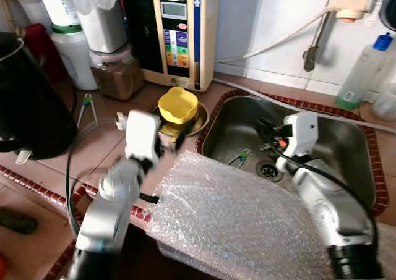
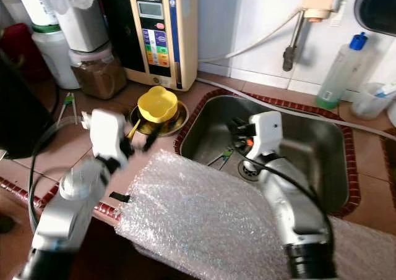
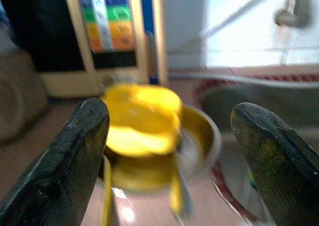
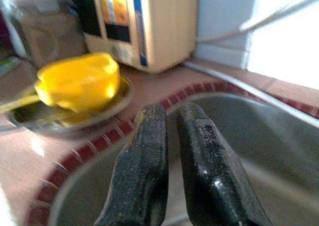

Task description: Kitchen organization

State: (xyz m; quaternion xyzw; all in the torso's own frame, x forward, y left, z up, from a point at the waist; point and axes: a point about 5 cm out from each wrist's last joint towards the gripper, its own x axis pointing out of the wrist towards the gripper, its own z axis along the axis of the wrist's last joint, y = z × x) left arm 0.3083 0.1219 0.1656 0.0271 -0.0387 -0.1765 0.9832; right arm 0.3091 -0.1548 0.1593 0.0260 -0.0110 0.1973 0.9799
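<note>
Nearest to the head camera, a sheet of bubble wrap is laid over the counter edge, below both arms. Beyond it, the left gripper is held with its fingers spread wide, and the yellow container on the metal plate lies just ahead, between them. The right gripper is kept pressed together over the sink. An approach to grasp seems in hand; a short advance is needed next. A yellow handle under the container is seen in the wrist views.
</note>
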